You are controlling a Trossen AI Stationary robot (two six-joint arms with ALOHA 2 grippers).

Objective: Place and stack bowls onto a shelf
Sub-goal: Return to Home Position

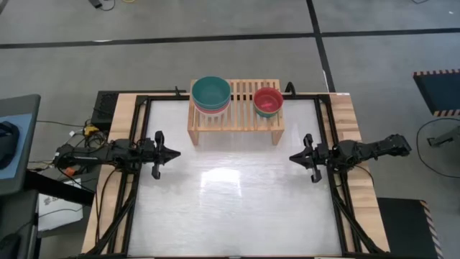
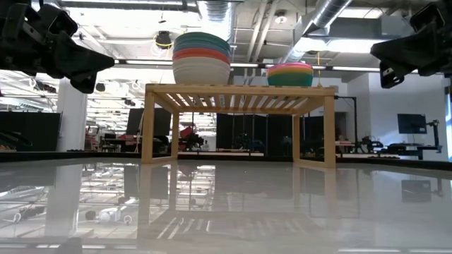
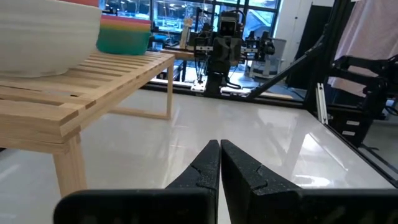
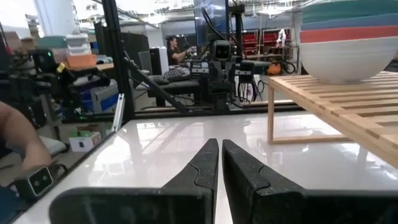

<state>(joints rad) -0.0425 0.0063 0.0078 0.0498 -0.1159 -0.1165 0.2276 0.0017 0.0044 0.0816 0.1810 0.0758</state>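
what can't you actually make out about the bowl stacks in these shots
High view: the teal bowl covers the bowls under it; only a thin rim shows.
Low view: the inside of the small stack is hidden, the camera sitting below its rims.
Left wrist view: the picture edge cuts off nearly everything above the cream bowl.

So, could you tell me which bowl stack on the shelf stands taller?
The teal-topped stack with the cream bowl at its base; the narrower stack stands lower.
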